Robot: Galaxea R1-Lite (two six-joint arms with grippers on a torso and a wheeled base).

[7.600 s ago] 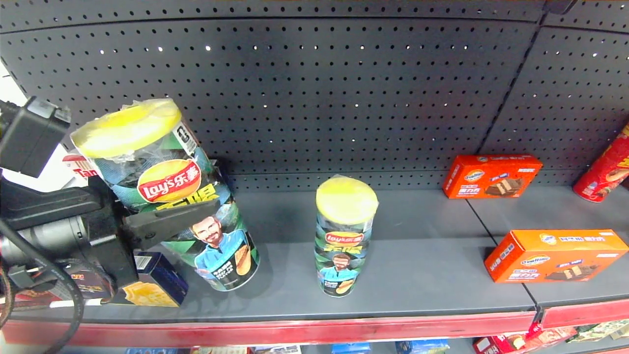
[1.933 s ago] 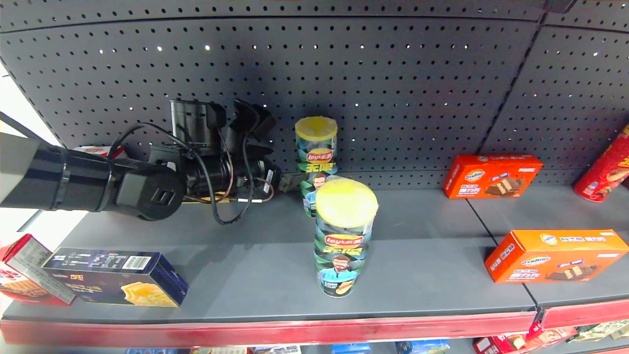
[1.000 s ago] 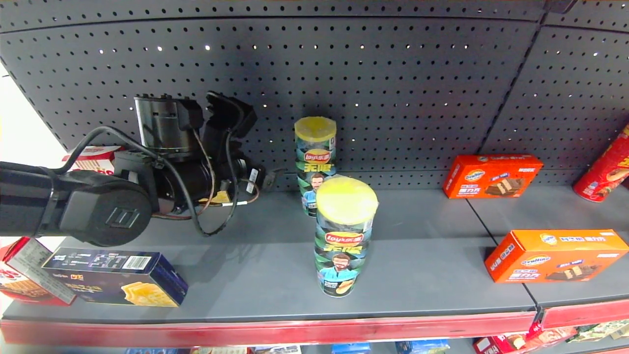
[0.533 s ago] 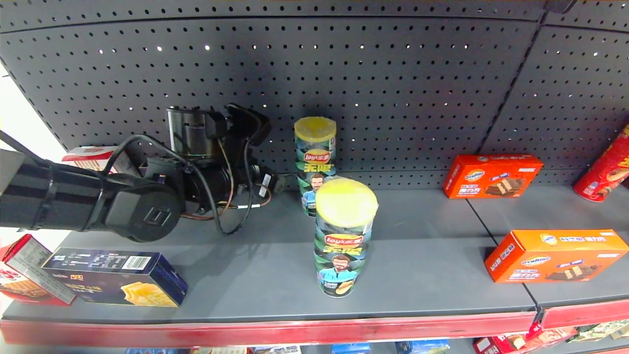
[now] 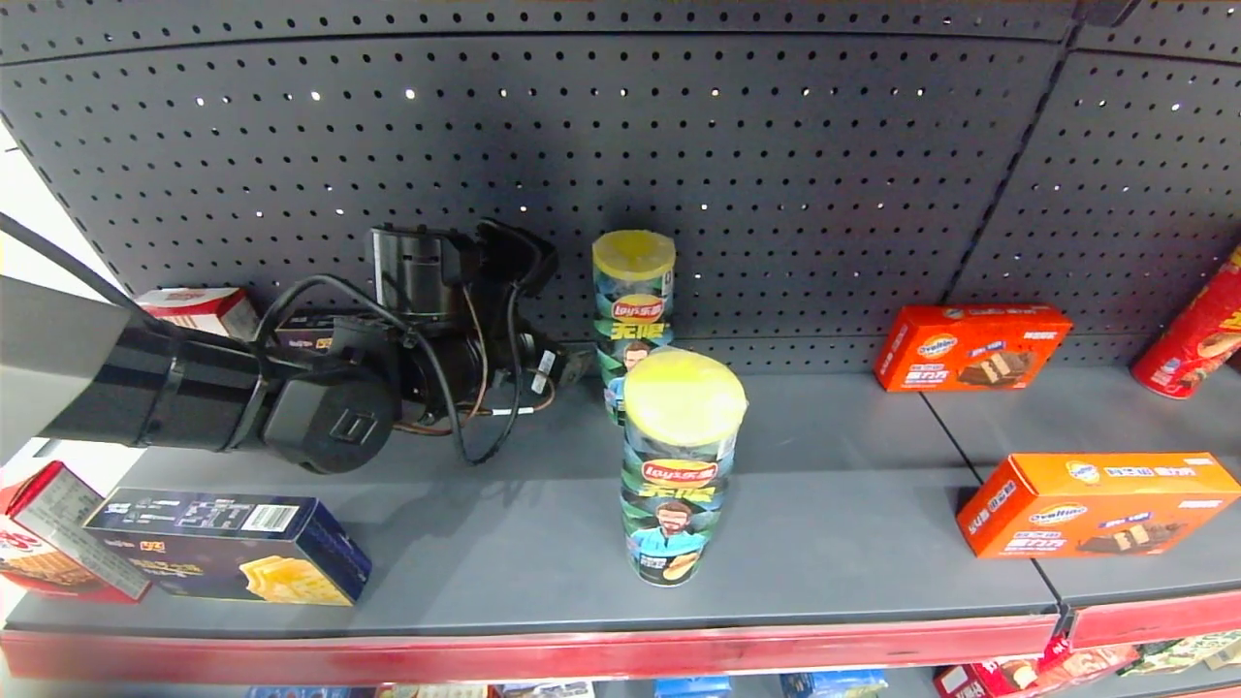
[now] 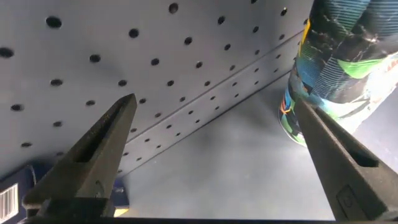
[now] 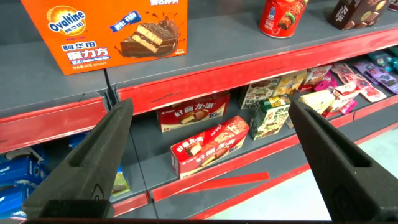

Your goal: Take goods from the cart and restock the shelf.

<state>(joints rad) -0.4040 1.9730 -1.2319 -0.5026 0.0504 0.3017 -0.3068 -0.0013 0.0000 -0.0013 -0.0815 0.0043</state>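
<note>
Dark grey pegboard shelf [image 5: 853, 523]: left claw [image 6: 214, 111] spread wide, tall yellow-lidded green chip can [image 5: 632, 301] just beside one fingertip [image 6: 323, 143]; right claw [image 7: 211, 109] likewise wide.

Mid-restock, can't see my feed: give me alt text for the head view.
The black left gripper hangs over the dark grey shelf beside a tall green crisp can with a yellow lid, upright by the pegboard back. An identical can stands nearer the front; two orange boxes lie farther right.
</note>
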